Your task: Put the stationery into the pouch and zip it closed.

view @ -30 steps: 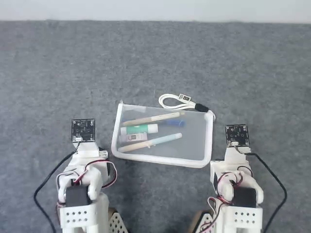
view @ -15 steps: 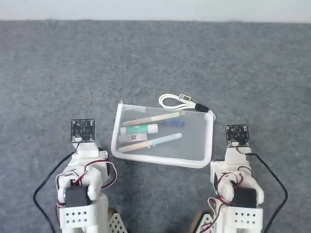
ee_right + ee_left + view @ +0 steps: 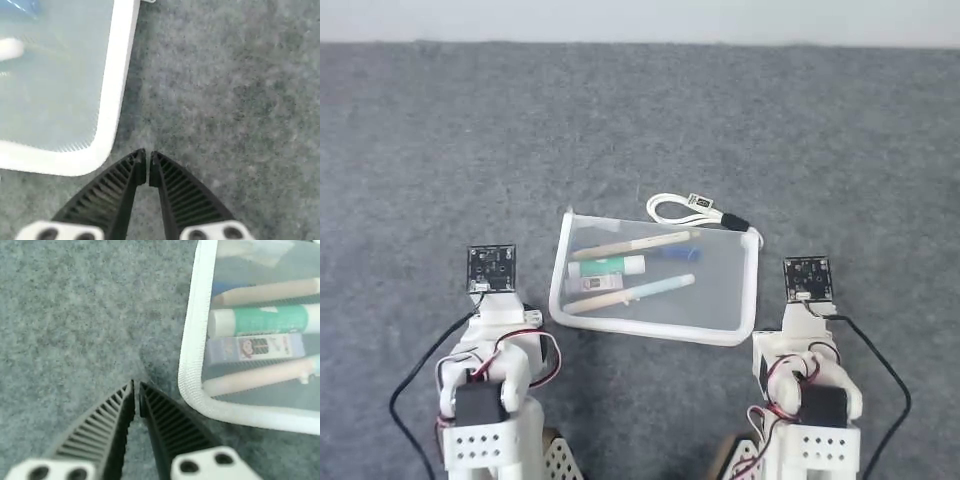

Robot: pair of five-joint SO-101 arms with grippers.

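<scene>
A clear pouch [image 3: 720, 300] with white edging lies flat on the grey carpet between the two arms. Inside it I see two cream pencils [image 3: 630, 243], a green-and-white stick [image 3: 607, 266], a pale blue pen [image 3: 665, 285] and a small labelled piece [image 3: 592, 284]. The pouch's white wrist strap [image 3: 670, 210] loops out at its far right corner. My left gripper [image 3: 136, 386] is shut and empty, just beside the pouch's near left corner [image 3: 192, 390]. Empty and shut as well, my right gripper [image 3: 147, 155] rests beside the near right corner [image 3: 107, 145].
Grey carpet [image 3: 640, 120] stretches open beyond the pouch, up to a pale wall at the far edge. Both arm bases [image 3: 485, 420] stand at the near edge, with cables looping beside them.
</scene>
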